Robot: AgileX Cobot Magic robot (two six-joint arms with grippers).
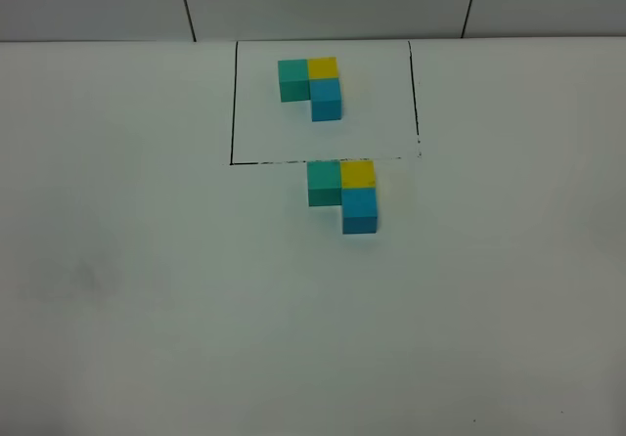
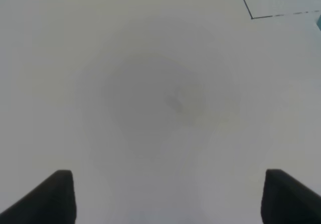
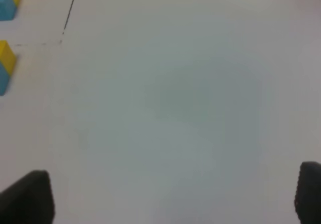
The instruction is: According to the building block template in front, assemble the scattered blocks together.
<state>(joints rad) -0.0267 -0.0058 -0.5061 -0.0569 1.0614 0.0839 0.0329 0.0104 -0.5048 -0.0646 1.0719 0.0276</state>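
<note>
The building block template sits inside a thin black outline at the back of the table: teal-green and yellow side by side, blue below yellow. Just in front of the outline the three unframed blocks stand joined in the same L: teal-green, yellow, sky-blue. No arm shows in the high view. My left gripper is open and empty over bare table. My right gripper is open and empty; the unframed yellow block shows at that view's edge.
The white table spreads around the blocks. A tiled wall rises behind it. A corner of the black outline shows in the left wrist view.
</note>
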